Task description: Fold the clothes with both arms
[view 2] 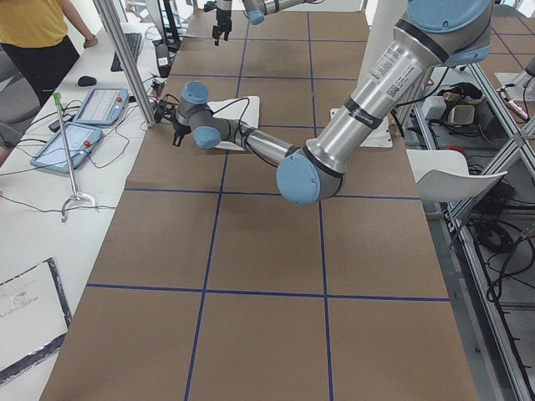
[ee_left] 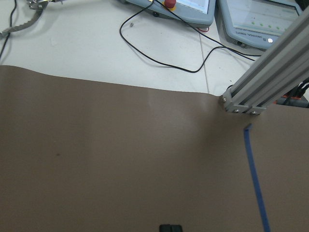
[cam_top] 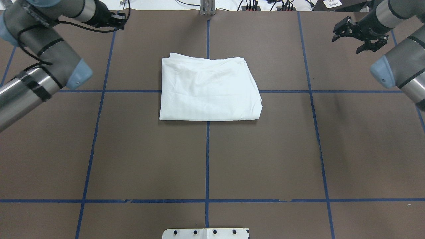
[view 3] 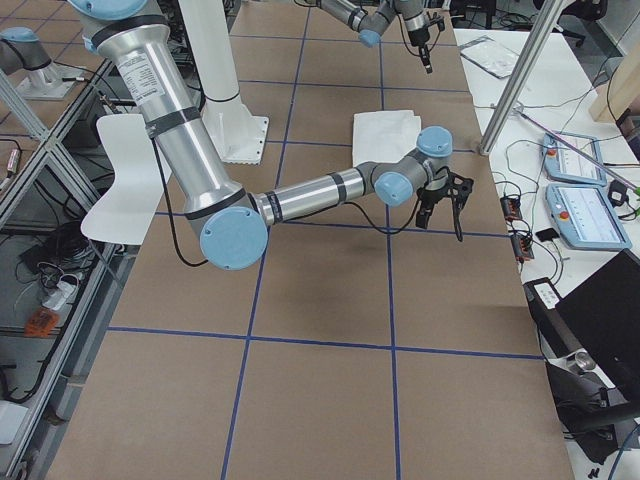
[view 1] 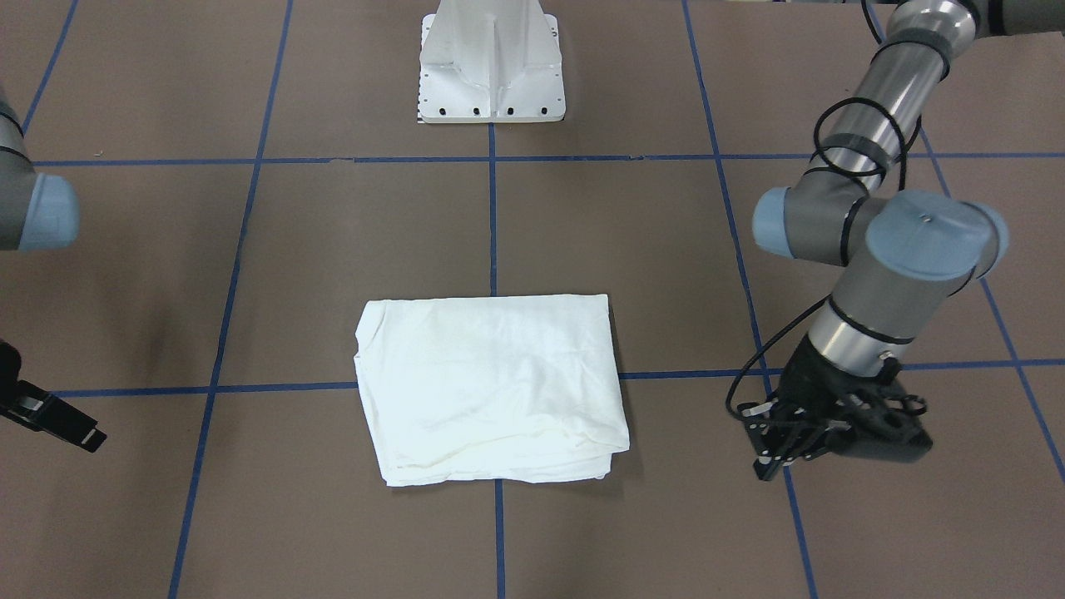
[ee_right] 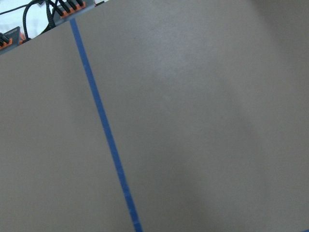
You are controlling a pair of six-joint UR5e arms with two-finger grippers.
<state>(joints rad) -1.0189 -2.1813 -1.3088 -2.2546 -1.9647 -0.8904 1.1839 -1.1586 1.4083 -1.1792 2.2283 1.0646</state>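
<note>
I judge the folding is about finished: the white T-shirt (cam_top: 209, 89) lies as a compact rectangle at the centre of the overhead view on the brown table (cam_top: 265, 159), with both arms well apart from it. The right gripper (cam_top: 346, 44), upper right there, has its jaws spread and empty. For the left gripper (view 1: 761, 445), lower right in the front-facing view, the jaws are shut. The next move calls perhaps only for tidying the uneven layered edge, and the white pedestal base (view 1: 492, 66) stands well apart, so I think it blocks nothing.
</note>
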